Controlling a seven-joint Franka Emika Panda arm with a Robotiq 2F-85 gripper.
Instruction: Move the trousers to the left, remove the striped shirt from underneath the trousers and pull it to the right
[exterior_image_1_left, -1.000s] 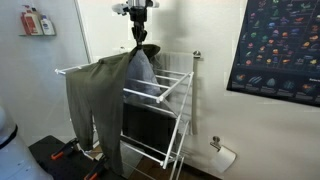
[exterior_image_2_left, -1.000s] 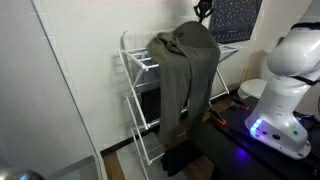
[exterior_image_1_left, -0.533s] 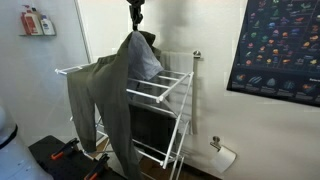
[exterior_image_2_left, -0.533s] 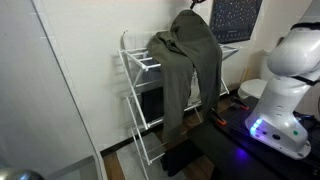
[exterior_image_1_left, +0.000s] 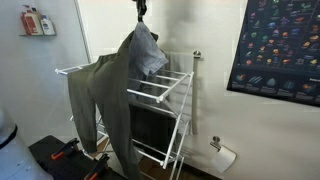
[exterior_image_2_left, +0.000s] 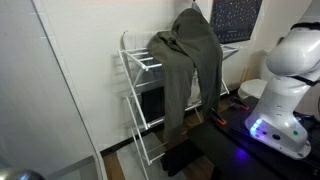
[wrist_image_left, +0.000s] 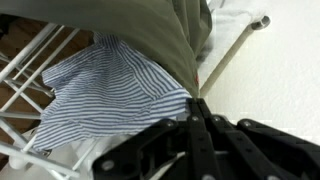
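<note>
The olive-green trousers (exterior_image_1_left: 100, 85) hang over a white drying rack (exterior_image_1_left: 165, 93), their legs trailing toward the floor. My gripper (exterior_image_1_left: 141, 12) is high above the rack, shut on a pinch of cloth that it holds up in a peak. In the wrist view the shut gripper (wrist_image_left: 196, 103) meets the trousers (wrist_image_left: 150, 35) at their edge. The striped shirt (wrist_image_left: 105, 90) lies right beside that edge, under the trousers. Seen from outside, the striped shirt (exterior_image_1_left: 149, 52) rises with the peak; whether it is pinched too I cannot tell. The trousers (exterior_image_2_left: 185, 60) hide the shirt in an exterior view.
A black cloth hangs inside the rack's lower frame. A dark poster (exterior_image_1_left: 285, 45) and a toilet-roll holder (exterior_image_1_left: 224, 154) are on the wall beside the rack. The robot's white base (exterior_image_2_left: 283, 90) stands close to the rack (exterior_image_2_left: 135, 62). Bottles (exterior_image_1_left: 35, 20) sit on a high shelf.
The gripper has risen, still shut, drawing the trousers and shirt up from the rack top into a tall peak. The trouser legs still hang on the same side of the rack.
</note>
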